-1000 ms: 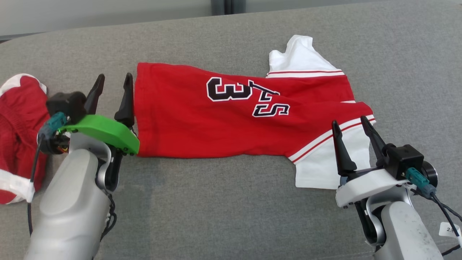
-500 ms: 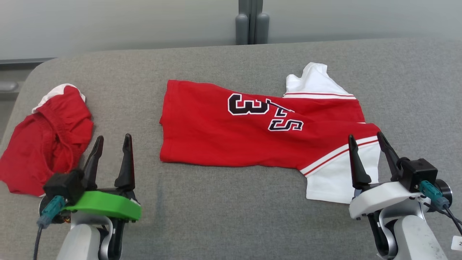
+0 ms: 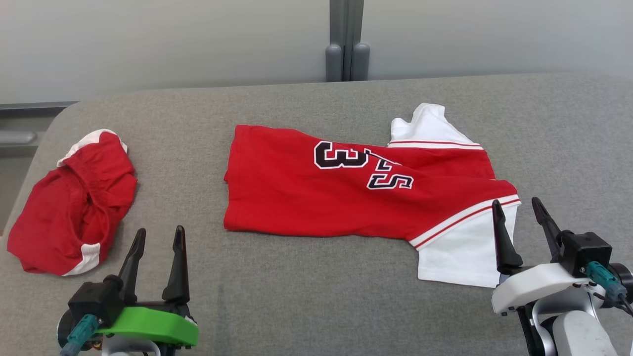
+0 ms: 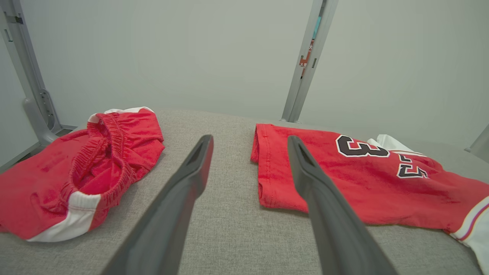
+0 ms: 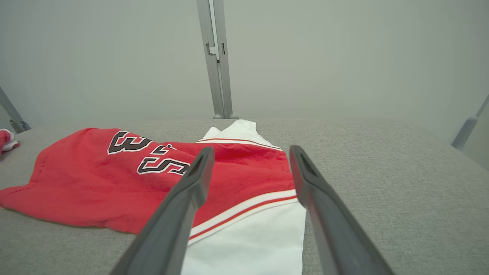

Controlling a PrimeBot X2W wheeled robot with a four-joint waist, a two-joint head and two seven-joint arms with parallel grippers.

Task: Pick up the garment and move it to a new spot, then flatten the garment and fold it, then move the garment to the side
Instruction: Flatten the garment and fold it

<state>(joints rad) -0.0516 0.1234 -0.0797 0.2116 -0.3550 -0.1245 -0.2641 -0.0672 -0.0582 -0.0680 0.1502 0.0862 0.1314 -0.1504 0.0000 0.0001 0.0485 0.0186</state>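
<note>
Watching the red-and-white jersey (image 3: pixel 316 198) lying flattened across the middle of the grey padded surface (image 3: pixel 296 296), white sleeves toward the right. Holding the left gripper (image 3: pixel 160 229) at the near left, jaws spread wide and gripping nothing, near the crumpled red shorts (image 3: pixel 69 217). Holding the right gripper (image 3: pixel 515 200) at the near right by the near white sleeve, jaws likewise spread, empty.
</note>
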